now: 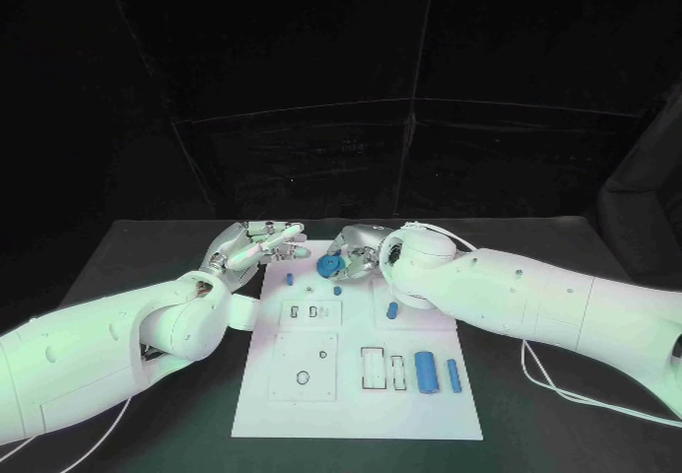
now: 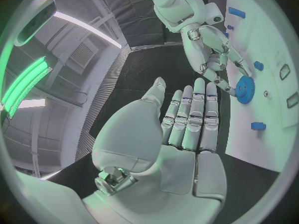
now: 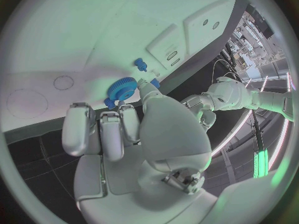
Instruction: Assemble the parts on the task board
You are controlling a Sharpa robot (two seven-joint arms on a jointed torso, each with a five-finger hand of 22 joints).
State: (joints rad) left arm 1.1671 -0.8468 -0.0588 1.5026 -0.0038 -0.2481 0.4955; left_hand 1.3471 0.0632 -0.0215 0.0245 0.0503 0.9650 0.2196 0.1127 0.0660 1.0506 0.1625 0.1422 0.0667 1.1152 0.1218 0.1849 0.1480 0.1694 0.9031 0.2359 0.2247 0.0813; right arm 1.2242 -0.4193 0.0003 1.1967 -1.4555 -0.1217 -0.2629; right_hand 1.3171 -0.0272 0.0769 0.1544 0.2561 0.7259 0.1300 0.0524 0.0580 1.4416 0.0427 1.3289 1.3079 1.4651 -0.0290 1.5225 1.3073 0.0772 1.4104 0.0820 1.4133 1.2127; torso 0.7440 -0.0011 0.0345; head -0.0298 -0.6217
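Task board (image 1: 363, 394) lies flat on the black worktop (image 1: 142, 256), between the two arms. On the left, the left hand (image 1: 256, 246) hovers just off the board's far corner, its fingers apart and straight, holding nothing. Next, a blue gear (image 1: 330, 265) sits over the board's far end, pinched by the right hand (image 1: 367, 258). More blue parts (image 1: 427, 371) lie nearer the robot. To do this step well, I think the gear should go down flat and slow onto its spot.
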